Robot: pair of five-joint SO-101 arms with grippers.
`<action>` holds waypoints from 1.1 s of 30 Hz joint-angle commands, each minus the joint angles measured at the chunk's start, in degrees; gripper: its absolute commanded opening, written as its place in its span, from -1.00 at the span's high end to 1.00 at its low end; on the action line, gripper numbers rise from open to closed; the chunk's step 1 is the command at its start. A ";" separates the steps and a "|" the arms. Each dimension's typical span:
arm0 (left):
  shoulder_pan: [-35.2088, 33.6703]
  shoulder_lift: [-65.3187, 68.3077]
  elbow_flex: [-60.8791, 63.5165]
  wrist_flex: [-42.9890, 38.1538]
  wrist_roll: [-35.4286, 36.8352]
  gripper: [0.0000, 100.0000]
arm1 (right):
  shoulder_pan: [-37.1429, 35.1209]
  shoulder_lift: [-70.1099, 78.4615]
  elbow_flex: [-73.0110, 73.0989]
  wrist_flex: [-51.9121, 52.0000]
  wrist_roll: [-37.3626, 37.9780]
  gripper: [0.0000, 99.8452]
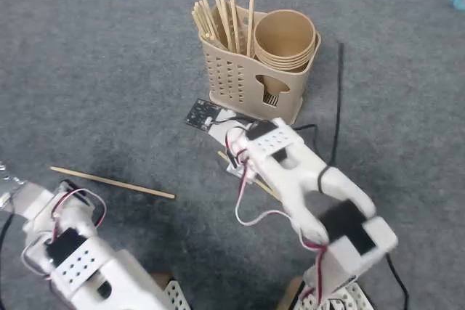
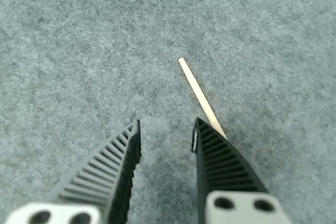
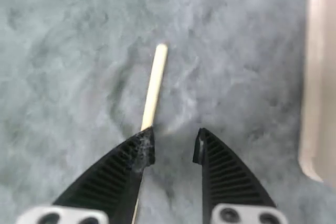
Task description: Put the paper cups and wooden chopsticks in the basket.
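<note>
Mat: grey carpet-like mat covers the table.
Basket: beige slotted basket, upright, far side of the mat, approx. middle.
Cups: stack of brown paper cups already inside the basket, in its right part per high view.
Sticks in basket: bundle of chopsticks standing in the other part, just beside the cups, tips fanned above the rim.
Stick A: loose chopstick flat on the mat, well apart from the basket, near my L arm.
Stick B: second loose chopstick flat on the mat in front of the basket, mostly hidden under my R arm.
L gripper: my jaws spread, nothing betw. them, low over the mat. Stick A runs out from behind one finger's tip; contact: cannot tell.
R gripper: my jaws spread, gap empty. Stick B passes under the tip of one finger; basket wall near, off to the side.
Misc: small black board is the camera board on my R gripper, just in front of the basket; black cable runs along the basket's right side.
</note>
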 commanded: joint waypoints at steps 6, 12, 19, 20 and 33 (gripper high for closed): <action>0.00 -0.79 -0.31 -0.79 0.26 0.69 | -1.19 5.49 -7.47 2.51 -0.62 0.89; 0.00 -0.79 -0.31 -0.79 0.18 0.69 | 0.13 5.32 -10.29 3.56 -4.92 0.86; -0.18 -0.79 -0.31 -0.79 0.18 0.69 | -2.86 -0.04 -11.78 9.45 -5.63 0.59; -0.18 -0.79 -0.31 -0.79 0.18 0.69 | -3.47 -0.92 -11.60 9.54 -5.71 0.59; -0.09 -0.79 -0.31 -0.79 0.18 0.69 | -4.53 5.23 -10.55 6.37 -7.47 0.59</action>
